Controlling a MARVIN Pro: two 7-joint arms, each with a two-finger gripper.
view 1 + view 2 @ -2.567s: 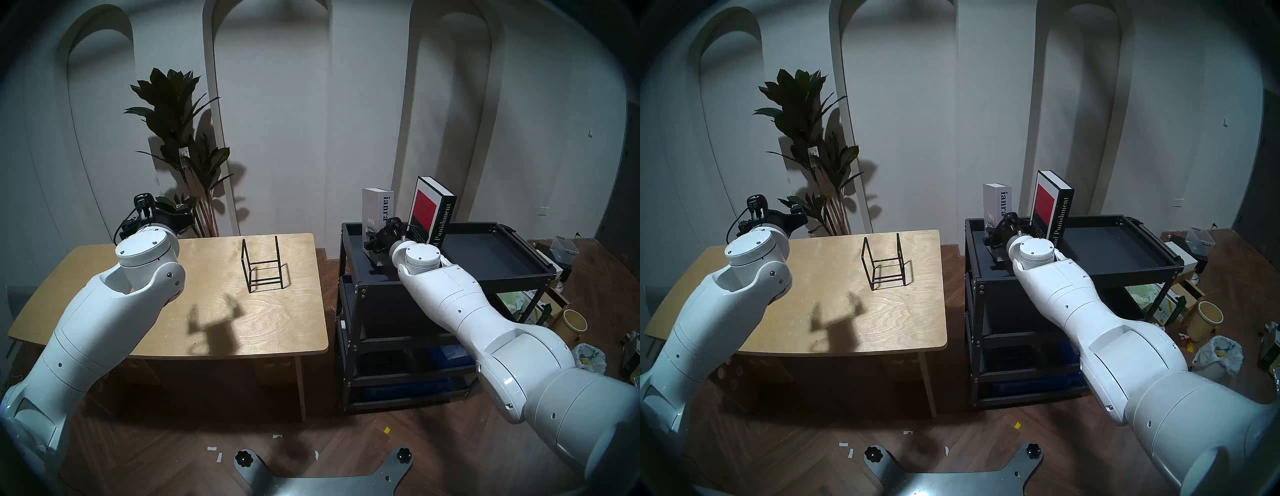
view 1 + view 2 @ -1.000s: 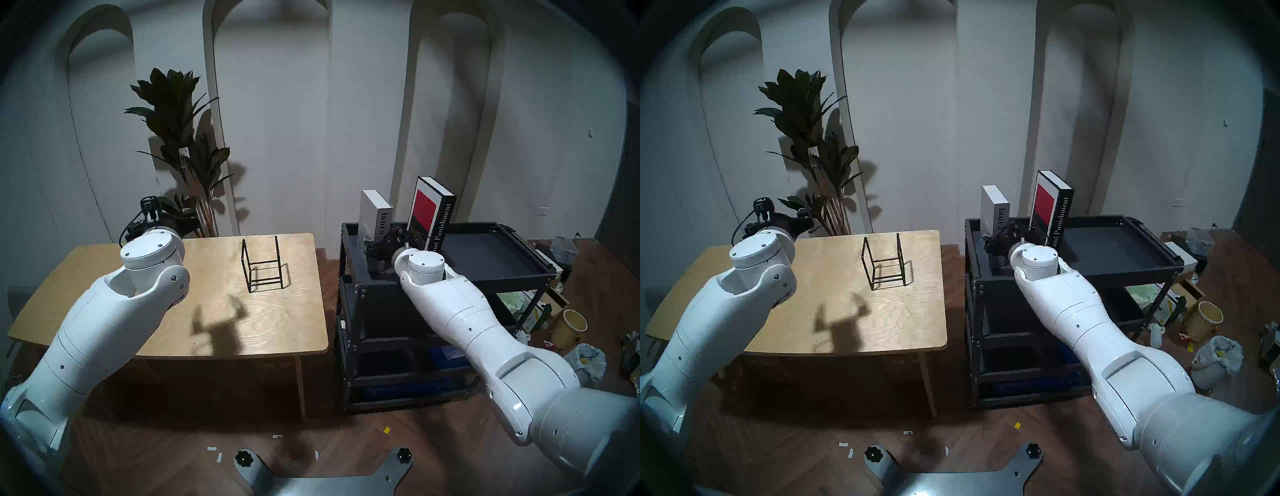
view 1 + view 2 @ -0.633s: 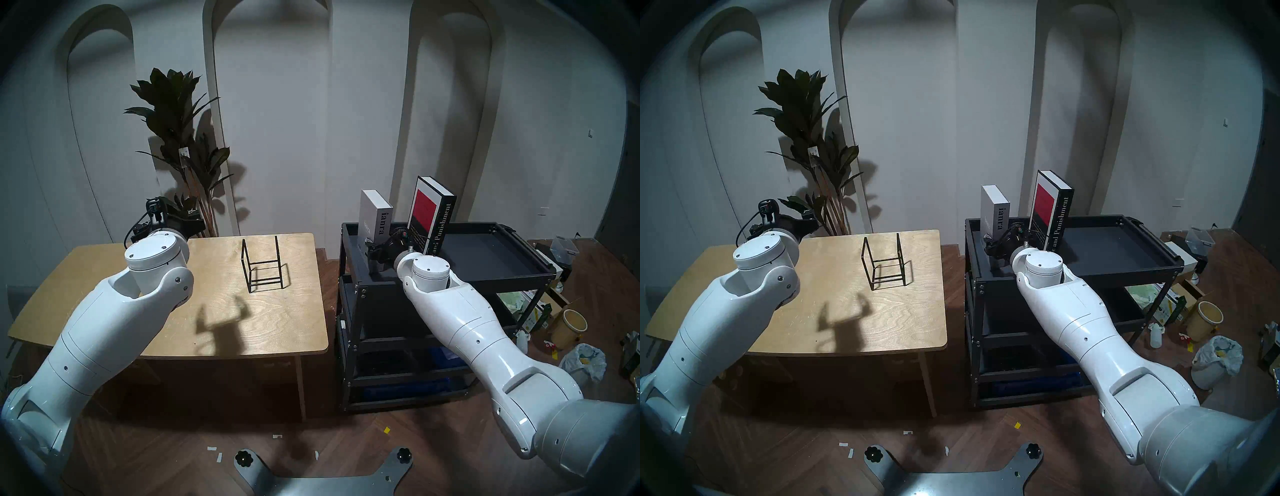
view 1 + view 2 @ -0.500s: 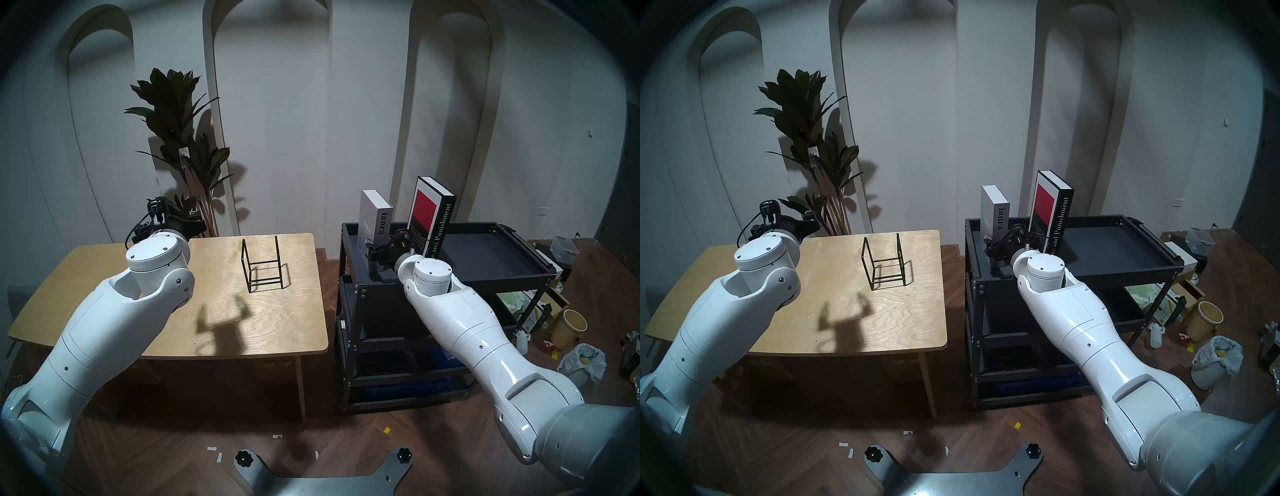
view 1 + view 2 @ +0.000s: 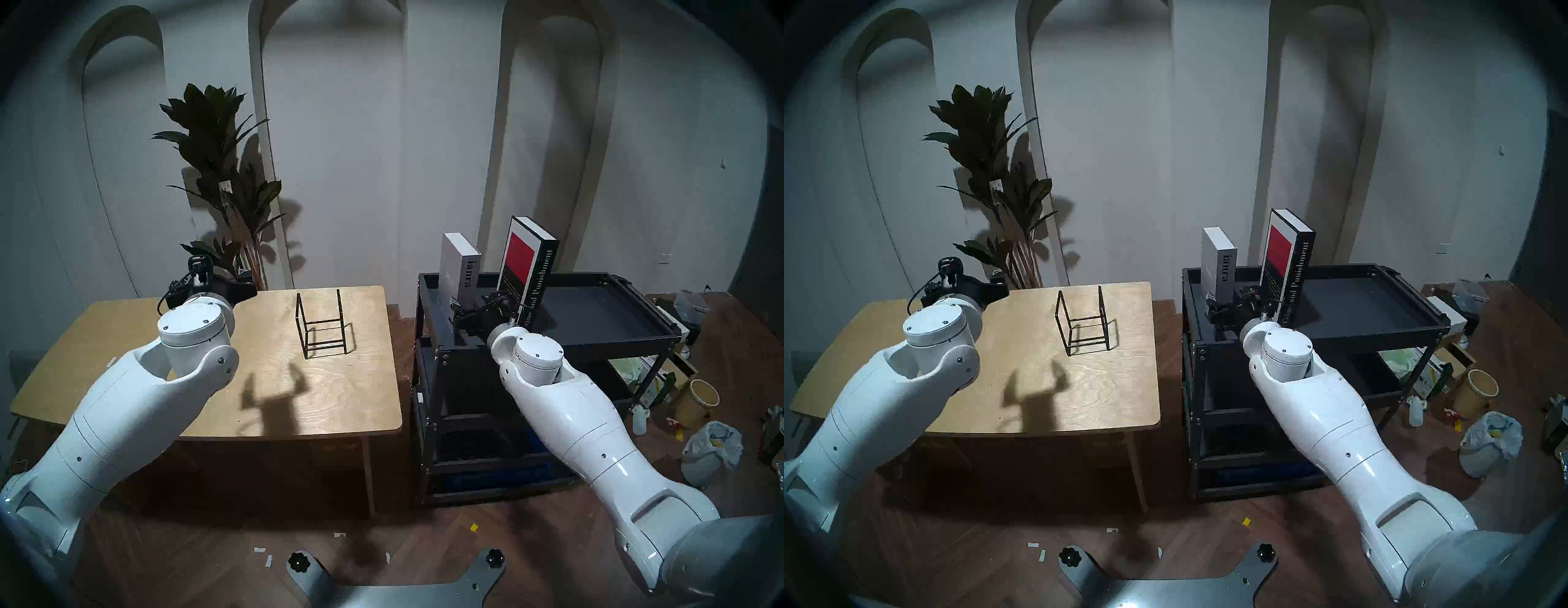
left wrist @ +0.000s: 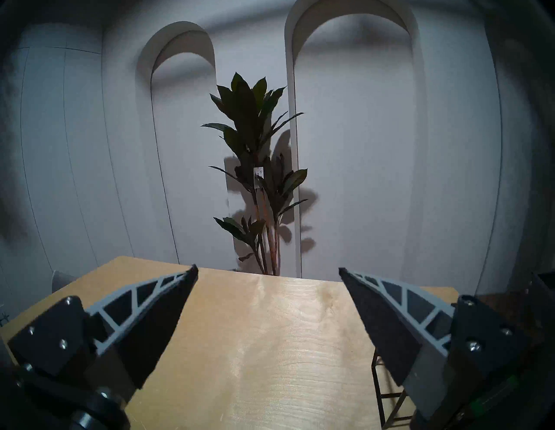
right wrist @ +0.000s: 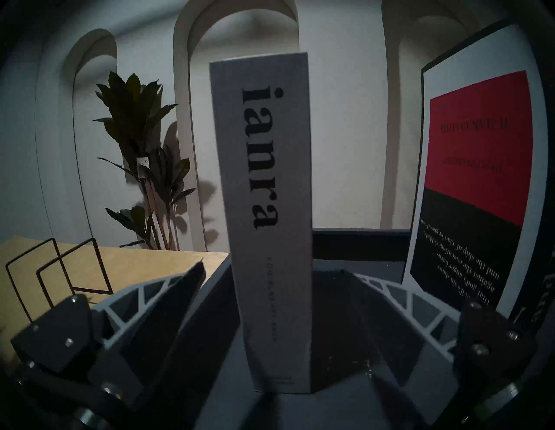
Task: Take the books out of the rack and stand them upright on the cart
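Both books stand upright on the top tray of the black cart [image 5: 615, 339]. The pale grey "ianra" book [image 5: 460, 267] is at the tray's left end, and the taller black book [image 5: 528, 263] with its red-black cover is just to its right. My right gripper [image 7: 271, 268] is open and low in front of the grey book [image 7: 270, 210]. Its fingers reach past each side of the book with gaps showing. The wire rack [image 5: 322, 325] sits empty on the wooden table [image 5: 339, 403]. My left gripper [image 6: 267, 269] hangs open and empty over the table's back left.
A tall potted plant [image 5: 212, 140] stands behind the table. The cart's right half of the top tray [image 5: 594, 305] is bare. A bucket [image 5: 702, 395], a plastic bag [image 5: 717, 441] and boxes litter the floor to the right of the cart.
My right arm has drawn back toward me, while the grey book stays standing. My left gripper has drifted right and lower over the table's back edge.
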